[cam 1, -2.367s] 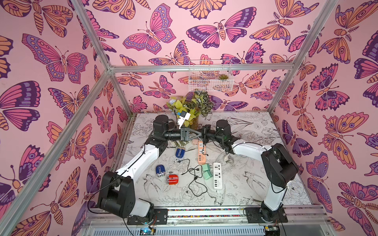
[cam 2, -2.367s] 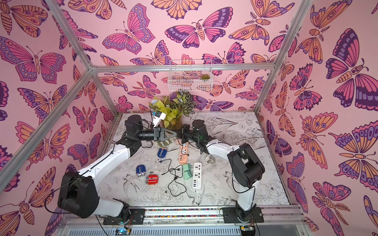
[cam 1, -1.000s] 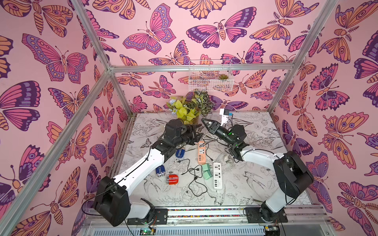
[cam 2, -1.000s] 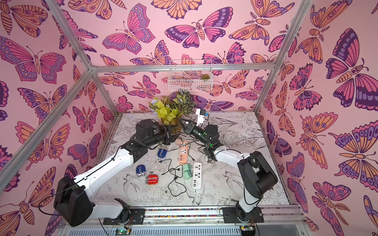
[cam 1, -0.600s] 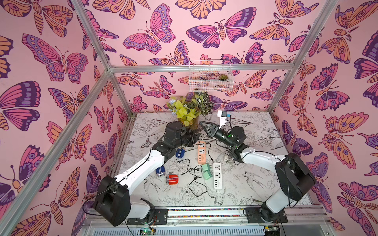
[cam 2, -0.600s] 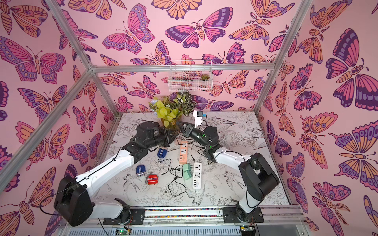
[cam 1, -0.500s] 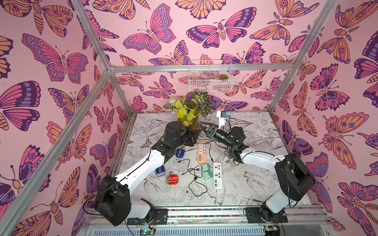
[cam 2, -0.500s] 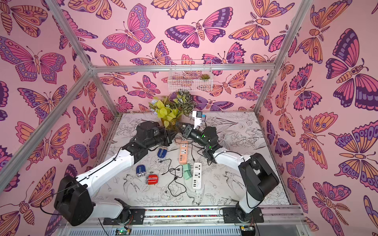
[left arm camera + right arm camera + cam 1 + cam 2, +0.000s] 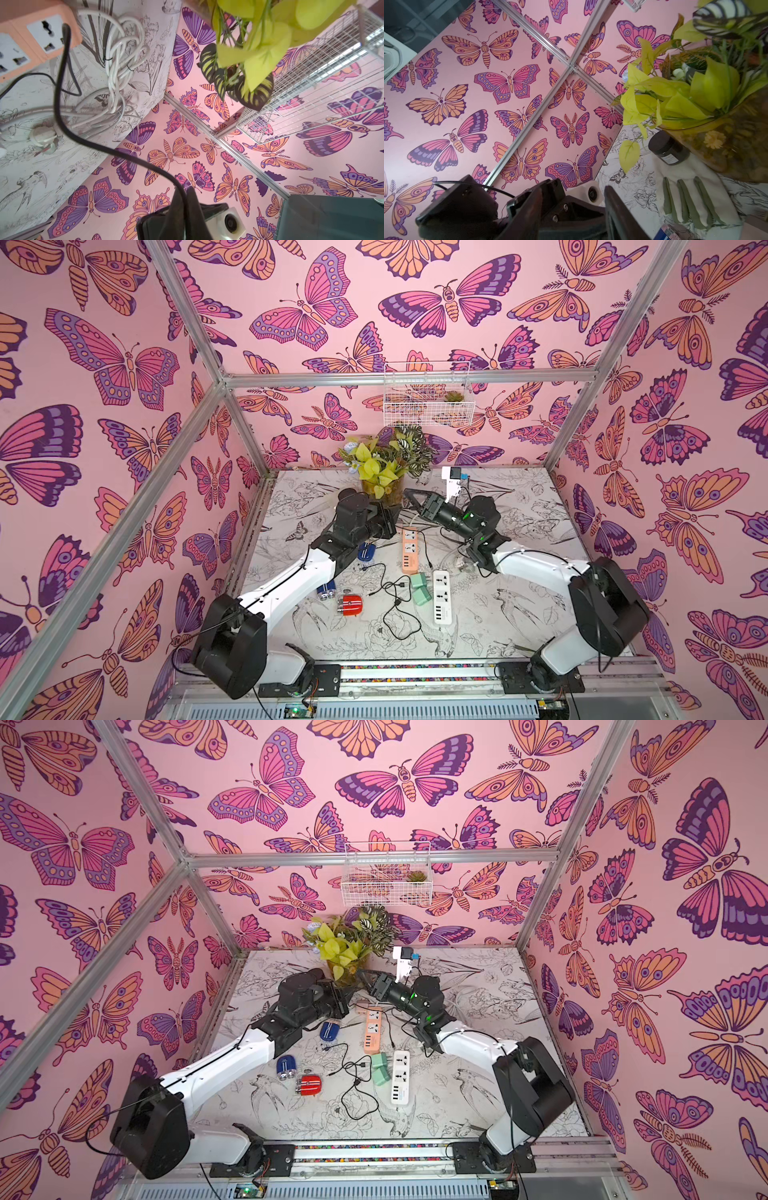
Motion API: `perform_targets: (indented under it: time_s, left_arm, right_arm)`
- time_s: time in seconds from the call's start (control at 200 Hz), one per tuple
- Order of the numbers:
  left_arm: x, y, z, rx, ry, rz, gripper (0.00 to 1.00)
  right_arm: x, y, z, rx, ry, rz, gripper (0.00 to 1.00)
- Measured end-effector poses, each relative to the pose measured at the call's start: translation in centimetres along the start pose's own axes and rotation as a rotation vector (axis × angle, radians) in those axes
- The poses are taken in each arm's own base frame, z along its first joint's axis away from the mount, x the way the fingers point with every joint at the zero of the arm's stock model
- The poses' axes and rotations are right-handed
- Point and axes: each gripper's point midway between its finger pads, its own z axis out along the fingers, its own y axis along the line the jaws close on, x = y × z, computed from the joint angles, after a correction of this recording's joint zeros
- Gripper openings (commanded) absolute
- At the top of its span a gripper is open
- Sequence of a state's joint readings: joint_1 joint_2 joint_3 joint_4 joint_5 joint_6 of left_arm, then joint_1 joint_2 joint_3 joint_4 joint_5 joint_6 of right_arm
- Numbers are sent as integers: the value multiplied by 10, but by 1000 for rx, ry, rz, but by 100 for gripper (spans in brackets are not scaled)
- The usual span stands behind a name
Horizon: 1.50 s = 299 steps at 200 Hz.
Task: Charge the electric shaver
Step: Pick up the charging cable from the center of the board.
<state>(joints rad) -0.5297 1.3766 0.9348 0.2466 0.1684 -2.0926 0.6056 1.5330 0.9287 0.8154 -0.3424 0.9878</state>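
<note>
Table (image 9: 519, 614), white top with line-drawn birds and flowers. Bearing: plant pot (image 9: 381, 492) at rear; orange power strip (image 9: 409, 549) mid-table; white power strip (image 9: 441, 596) nearer front, two green adapters (image 9: 419, 589) just beside; loose black cable (image 9: 397, 584); red shaver (image 9: 350, 605); two blue shavers (image 9: 366, 551); glove (image 9: 691, 199) and dark jar (image 9: 668, 148) by pot.

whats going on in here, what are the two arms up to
The left claw is shut on a black cable and holds it up near the potted plant, above the far end of the orange power strip. The right claw is open close beside it and holds nothing. A blue shaver, a second blue shaver and a red shaver lie on the table, and neither claw touches them.
</note>
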Motion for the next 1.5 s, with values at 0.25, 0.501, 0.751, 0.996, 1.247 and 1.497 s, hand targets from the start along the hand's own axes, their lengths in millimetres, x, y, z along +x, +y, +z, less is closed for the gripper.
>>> perform_targets:
  time_s: [0.25,0.501,0.751,0.996,1.247,1.497]
  left_arm:
    - [-20,2,6,94,-42,7,0]
    - [-23,0,7,120,-48,8,0]
    - [-19,-15,7,238,-16,111,0]
    - [-37,9,26,280,-19,184,0]
    - [-26,-3,24,354,19,213,0]
    - [-25,-4,23,360,22,217,0]
  right_arm:
    - [-42,10,-47,191,-87,252,59]
    - [-19,-34,-73,412,-69,689,50]
    - [15,-49,-63,462,-51,1058,50]
    - [42,-44,-36,425,-11,1179,50]
    - [45,-53,-22,400,-20,1200,50]
    - [38,-57,-16,348,-56,1195,24]
